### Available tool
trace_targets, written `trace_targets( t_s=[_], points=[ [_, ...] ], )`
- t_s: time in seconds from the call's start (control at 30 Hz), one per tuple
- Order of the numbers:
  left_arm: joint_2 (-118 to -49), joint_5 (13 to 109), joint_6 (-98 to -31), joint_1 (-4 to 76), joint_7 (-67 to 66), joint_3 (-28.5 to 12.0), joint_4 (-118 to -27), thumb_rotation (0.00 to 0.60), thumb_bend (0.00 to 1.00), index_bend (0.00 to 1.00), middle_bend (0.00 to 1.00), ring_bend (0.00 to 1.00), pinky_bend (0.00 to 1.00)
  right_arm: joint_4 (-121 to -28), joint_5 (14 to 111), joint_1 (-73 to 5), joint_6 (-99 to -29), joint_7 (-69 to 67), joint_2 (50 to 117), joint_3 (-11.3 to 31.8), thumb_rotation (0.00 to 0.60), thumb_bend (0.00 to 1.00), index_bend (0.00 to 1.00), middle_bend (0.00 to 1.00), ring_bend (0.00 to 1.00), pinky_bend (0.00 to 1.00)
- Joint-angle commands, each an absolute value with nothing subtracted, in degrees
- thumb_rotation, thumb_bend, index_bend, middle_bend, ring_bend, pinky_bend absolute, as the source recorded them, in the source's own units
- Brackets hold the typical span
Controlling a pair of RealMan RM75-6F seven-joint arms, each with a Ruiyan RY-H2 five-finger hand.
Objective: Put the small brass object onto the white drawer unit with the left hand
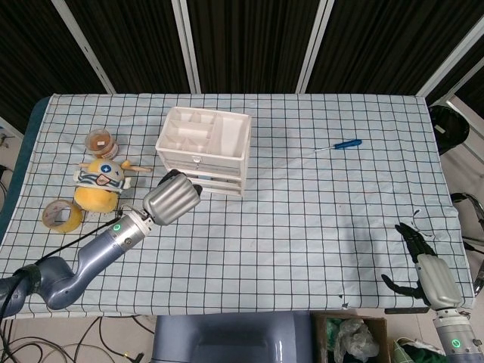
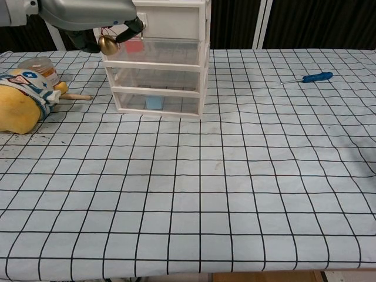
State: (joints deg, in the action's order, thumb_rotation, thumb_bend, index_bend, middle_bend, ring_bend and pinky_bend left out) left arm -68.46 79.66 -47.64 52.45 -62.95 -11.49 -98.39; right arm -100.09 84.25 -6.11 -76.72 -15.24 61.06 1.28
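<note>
Brass object (image 2: 107, 44) is pinched in my left hand (image 2: 88, 14), raised beside the white drawer unit (image 1: 203, 150); right hand (image 1: 423, 265) idles with fingers spread, empty.

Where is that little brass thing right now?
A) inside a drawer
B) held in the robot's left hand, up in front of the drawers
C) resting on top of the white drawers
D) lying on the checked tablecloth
B: in the chest view the small brass object hangs in the grip of the left hand, raised off the table in front of the white drawer unit, not yet on top of it.
</note>
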Motion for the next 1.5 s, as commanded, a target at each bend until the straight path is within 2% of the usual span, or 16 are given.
trace_targets(
  t_s=[0.03, 0.73, 1.5],
  points=[
    [-68.92, 78.45, -47.55, 53.47, -63.51, -12.09, -98.04, 0.6, 0.24, 0.61, 1.0, 0.97, 0.96, -100.1, 84.2, -6.15, -76.59, -15.3, 61.03, 1.27, 0.6, 0.2, 0.0, 0.0, 0.0, 0.13],
    [-70.4, 72.74, -47.86, 58.78, -65.89, -12.84, -97.24, 0.6, 0.24, 0.61, 1.0, 0.96, 0.96, -100.53, 83.83, -6.27, -75.87, -15.59, 61.0, 1.12, 0.6, 0.2, 0.0, 0.0, 0.0, 0.13],
    [-72.46, 69.65, -49.61, 60.8, -66.97, -8.37, -95.11, 0.6, 0.24, 0.61, 1.0, 0.96, 0.96, -100.64, 83.72, -6.37, -75.6, -15.92, 60.84, 1.18, 0.6, 0.2, 0.0, 0.0, 0.0, 0.13]
  ],
)
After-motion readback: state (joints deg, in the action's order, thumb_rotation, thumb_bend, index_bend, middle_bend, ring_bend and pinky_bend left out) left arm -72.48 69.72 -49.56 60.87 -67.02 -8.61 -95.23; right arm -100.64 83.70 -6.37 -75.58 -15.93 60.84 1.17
